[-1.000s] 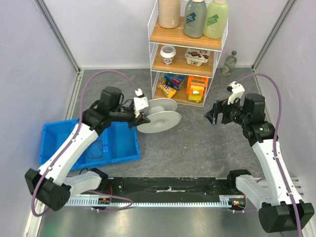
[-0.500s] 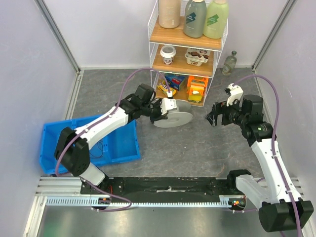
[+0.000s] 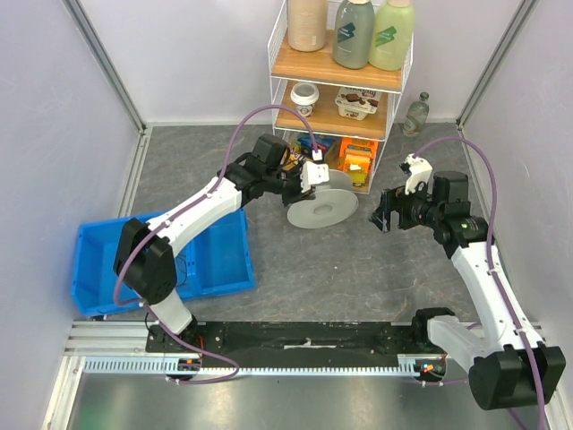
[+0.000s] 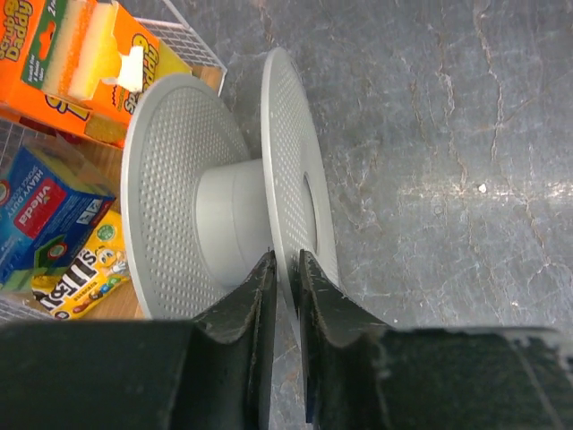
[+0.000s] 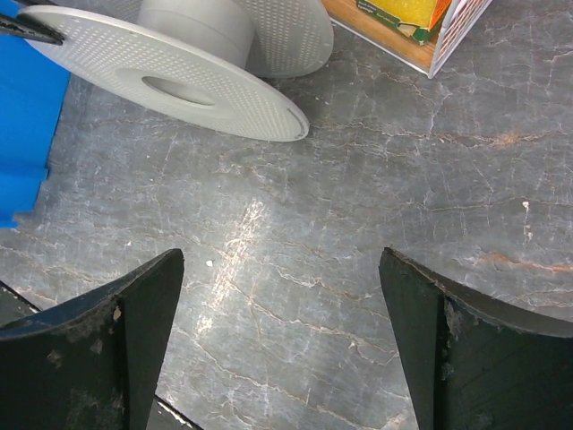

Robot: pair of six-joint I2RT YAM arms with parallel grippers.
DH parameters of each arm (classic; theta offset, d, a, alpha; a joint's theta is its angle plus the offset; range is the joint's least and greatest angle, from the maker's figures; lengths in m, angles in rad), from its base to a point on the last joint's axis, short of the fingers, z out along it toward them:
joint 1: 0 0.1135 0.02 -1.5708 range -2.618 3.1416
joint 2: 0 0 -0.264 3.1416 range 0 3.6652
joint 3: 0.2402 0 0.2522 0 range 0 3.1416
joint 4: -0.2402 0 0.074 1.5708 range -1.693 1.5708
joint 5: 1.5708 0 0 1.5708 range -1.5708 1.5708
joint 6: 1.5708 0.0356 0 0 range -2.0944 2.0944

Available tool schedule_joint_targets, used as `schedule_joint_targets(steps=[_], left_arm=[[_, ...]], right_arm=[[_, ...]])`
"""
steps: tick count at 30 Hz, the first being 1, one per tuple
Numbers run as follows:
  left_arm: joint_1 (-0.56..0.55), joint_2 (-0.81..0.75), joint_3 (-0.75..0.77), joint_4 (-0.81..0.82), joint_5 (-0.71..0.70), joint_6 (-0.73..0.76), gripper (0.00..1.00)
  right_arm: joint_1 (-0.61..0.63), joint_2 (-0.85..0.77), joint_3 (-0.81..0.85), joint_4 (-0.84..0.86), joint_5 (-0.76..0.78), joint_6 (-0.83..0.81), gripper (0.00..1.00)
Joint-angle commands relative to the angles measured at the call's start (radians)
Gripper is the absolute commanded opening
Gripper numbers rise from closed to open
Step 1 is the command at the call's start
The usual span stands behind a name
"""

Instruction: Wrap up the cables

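Note:
My left gripper [image 3: 303,184] is shut on the near flange of a white plastic spool [image 3: 322,208] and holds it in front of the shelf rack. In the left wrist view the fingertips [image 4: 269,269] pinch the thin perforated flange of the spool [image 4: 224,224]. The spool's hub is bare. A thin black cable [image 3: 185,269] lies in loose loops in the blue bin [image 3: 219,260], partly hidden by the left arm. My right gripper [image 3: 383,215] is open and empty, right of the spool; in its wrist view the gripper [image 5: 279,257] hangs over bare floor, the spool [image 5: 179,72] ahead of it.
A wire shelf rack [image 3: 336,98] with snack boxes, cups and bottles stands at the back centre, right behind the spool. A small glass bottle [image 3: 416,115] stands in the back right corner. White walls close in both sides.
My left arm has carried the spool from beside the blue bin rightward to just in front of the shelf rack. My right gripper has shifted slightly down and stays open.

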Motion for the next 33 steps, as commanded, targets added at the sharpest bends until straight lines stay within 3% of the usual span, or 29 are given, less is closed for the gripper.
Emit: schedule_joint_targets(steps=[1,9,13,24,27,30,33], left_arm=[[0.021,0.027,0.082,-0.003,0.093,-0.002,0.21],[0.027,0.037,0.093,-0.025,0.079,0.015,0.31],[0.029,0.031,0.088,-0.031,0.085,0.021,0.41],[0.03,0.026,0.087,-0.033,0.086,0.015,0.49],[0.03,0.027,0.088,-0.033,0.083,0.014,0.56],[0.032,0.026,0.093,-0.03,0.083,0.008,0.71],[0.036,0.023,0.097,-0.028,0.083,0.001,0.74]], right_arm=[[-0.005,0.003,0.021,-0.003,-0.029,-0.012,0.98],[-0.004,0.009,0.017,-0.003,-0.042,-0.014,0.98],[-0.004,0.01,0.015,-0.003,-0.043,-0.017,0.98],[-0.004,0.012,0.011,0.0,-0.042,-0.022,0.98],[-0.004,0.013,0.012,0.0,-0.042,-0.022,0.98],[-0.004,0.015,0.014,0.0,-0.044,-0.022,0.98],[-0.004,0.015,0.012,0.002,-0.044,-0.023,0.98]])
